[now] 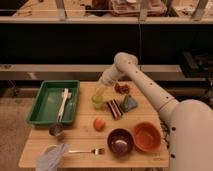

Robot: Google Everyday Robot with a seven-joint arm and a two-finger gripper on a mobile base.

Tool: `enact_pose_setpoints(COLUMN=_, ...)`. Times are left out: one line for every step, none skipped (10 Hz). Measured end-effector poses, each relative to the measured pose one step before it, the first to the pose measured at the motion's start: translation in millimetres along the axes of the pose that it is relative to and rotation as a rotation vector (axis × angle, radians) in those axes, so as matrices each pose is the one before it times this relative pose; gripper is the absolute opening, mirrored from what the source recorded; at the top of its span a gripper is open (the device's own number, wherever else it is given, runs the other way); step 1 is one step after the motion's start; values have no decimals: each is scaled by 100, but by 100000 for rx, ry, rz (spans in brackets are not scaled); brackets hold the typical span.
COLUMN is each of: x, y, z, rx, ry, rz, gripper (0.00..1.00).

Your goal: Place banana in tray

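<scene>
Smooth white arm [150, 92] — claw [102, 86] over table [80, 141]

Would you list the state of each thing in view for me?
tray: upright, holding a white utensil, no banana
banana: just below the gripper, outside the tray
gripper: above the green cup
orange bowl: upright, looks empty
maroon bowl: upright
cloth: crumpled at the table's front corner
</scene>
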Motion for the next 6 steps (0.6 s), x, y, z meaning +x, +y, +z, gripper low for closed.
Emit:
enact_pose_setpoints(x=-2176, y=15, z=-2179, rx=1136, ry=-2022, rz=-3430, gripper=0)
enact_pose_setpoints(x=-1902, y=-92, z=-1520, rx=1009, ry=-1398, rz=-3001, gripper=0)
enact_pose_setpoints(x=-2331, y=-148, z=-1246, rx=823, ry=-1835, rz=-3660, gripper=0)
enact_pose_setpoints(x=-2796, y=-133, z=-394, rx=-112, ry=-2308, rz=-3656, gripper=0)
enact_pose_setpoints(x=-1919, y=-16, z=381, rx=-942, ry=-1783, rz=-2243, gripper=0)
enact_pose_setpoints(x=-2242, y=61, z=973, rx=-1557, ry=-2055, rz=-2812, gripper=0)
